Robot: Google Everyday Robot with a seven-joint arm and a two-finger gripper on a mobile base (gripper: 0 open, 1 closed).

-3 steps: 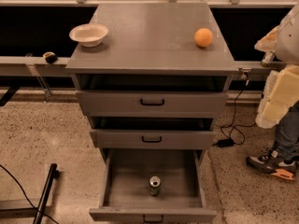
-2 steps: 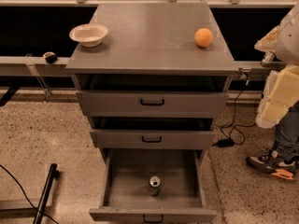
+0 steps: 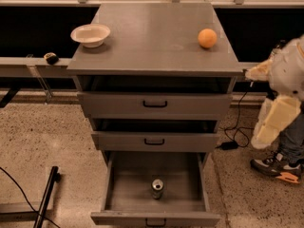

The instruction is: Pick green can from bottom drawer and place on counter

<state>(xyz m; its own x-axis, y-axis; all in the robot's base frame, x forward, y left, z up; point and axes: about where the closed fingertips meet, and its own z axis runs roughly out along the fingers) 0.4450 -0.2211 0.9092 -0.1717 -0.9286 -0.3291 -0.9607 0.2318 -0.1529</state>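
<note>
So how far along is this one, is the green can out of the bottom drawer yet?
Done: the bottom drawer is pulled open. In hand: nothing; the gripper sits off the right edge of the counter, away from the drawer. Left: everything else. The green can stands upright on the drawer floor, ungrasped, and has to be lifted onto the counter, which holds a bowl and an orange.
</note>
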